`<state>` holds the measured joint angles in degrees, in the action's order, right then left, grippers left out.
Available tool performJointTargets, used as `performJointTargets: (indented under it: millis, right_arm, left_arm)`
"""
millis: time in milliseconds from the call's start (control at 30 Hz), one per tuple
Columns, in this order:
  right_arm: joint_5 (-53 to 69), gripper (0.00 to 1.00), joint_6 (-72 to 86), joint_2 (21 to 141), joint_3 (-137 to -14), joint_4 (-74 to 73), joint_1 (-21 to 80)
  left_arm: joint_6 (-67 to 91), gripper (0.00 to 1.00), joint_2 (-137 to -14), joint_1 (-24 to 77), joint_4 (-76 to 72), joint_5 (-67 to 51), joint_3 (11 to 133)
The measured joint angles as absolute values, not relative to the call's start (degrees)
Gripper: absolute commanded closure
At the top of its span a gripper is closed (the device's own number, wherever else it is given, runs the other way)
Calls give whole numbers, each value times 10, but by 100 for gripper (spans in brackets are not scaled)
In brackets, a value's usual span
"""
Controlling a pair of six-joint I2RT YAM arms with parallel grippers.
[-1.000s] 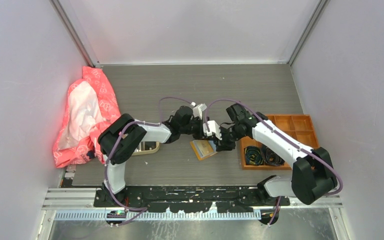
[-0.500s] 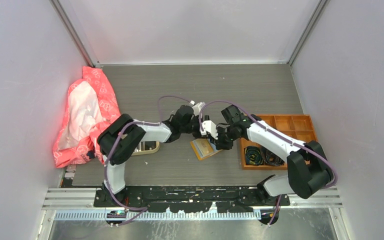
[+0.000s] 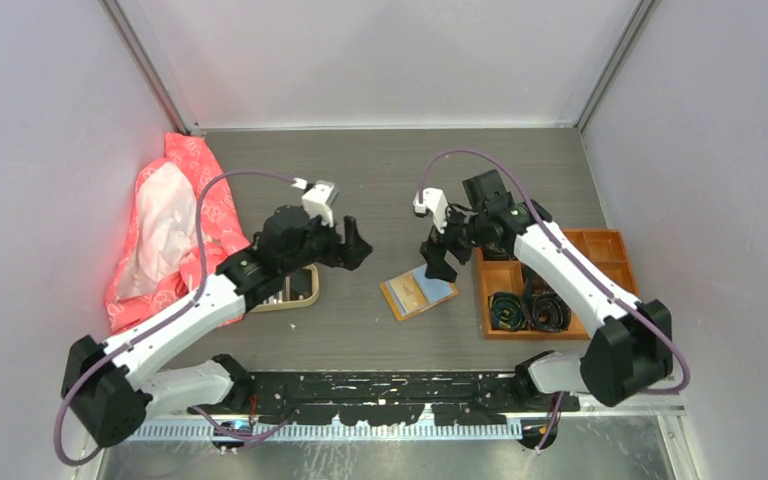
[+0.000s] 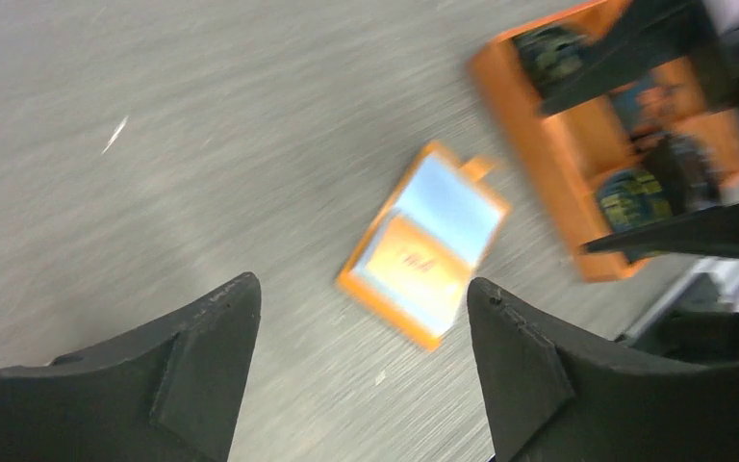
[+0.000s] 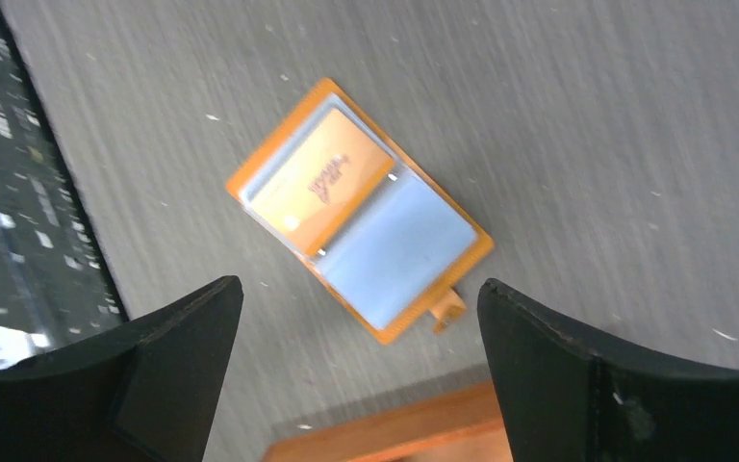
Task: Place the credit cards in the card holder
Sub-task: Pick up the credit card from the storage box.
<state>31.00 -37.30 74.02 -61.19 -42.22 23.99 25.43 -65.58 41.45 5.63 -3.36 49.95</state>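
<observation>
Fingers [image 4: 197, 371] of the left gripper [image 4: 361, 371] stand spread wide with nothing between them but bare grey table [image 4: 154, 144]. The 2 fingers [image 5: 168, 371] of the right gripper [image 5: 361, 375] are parted just as widely, and they too grip nothing. Both hang above the tabletop, and neither touches any object.

Lying flat and unfolded on the table is the card holder [image 5: 361, 207], its inner side facing up. One half carries an orange panel [image 5: 322, 178] with dark lettering (too blurred to read). The other half is filled by a pale blue-grey card [image 5: 399, 252] under a clear sleeve. A short snap tab [image 5: 447, 308] sticks out from the blue-grey half, on the edge facing the orange box [image 3: 560, 250]; the 2 are near but apart, with a strip of table between them.

From above, the holder sits between the 2 grippers. The right gripper hovers over the corner nearest the box, and the left gripper is off to the other side, well apart from the holder. In the left wrist view the holder is motion-blurred and lies beyond the fingertips, with the box behind it.

Black coils [image 3: 525, 308] fill 2 of the box's near compartments. A beige tray [image 3: 300, 298] lies partly under the left arm, and what it holds is too small and too hidden to tell. A crumpled pink bag [image 3: 165, 235] rests against the left wall.
</observation>
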Motion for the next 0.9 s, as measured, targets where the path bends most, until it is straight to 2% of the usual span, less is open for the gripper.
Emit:
performJointTargets:
  millis: [233, 400, 633, 900]
  right_arm:
    - [335, 3, -267, 809, -666, -437, 302]
    - [367, 3, -219, 857, -745, -432, 325]
    - [387, 4, -196, 855, -674, -417, 301]
    - [402, 5, -193, 855, -672, -416, 295]
  left_arm:
    - [275, 18, -543, 338, 193, 18, 370]
    - [288, 20, -483, 291, 256, 44, 350]
    - [286, 22, -529, 228, 286, 74, 350]
    - [288, 21, -570, 139, 290, 78, 350]
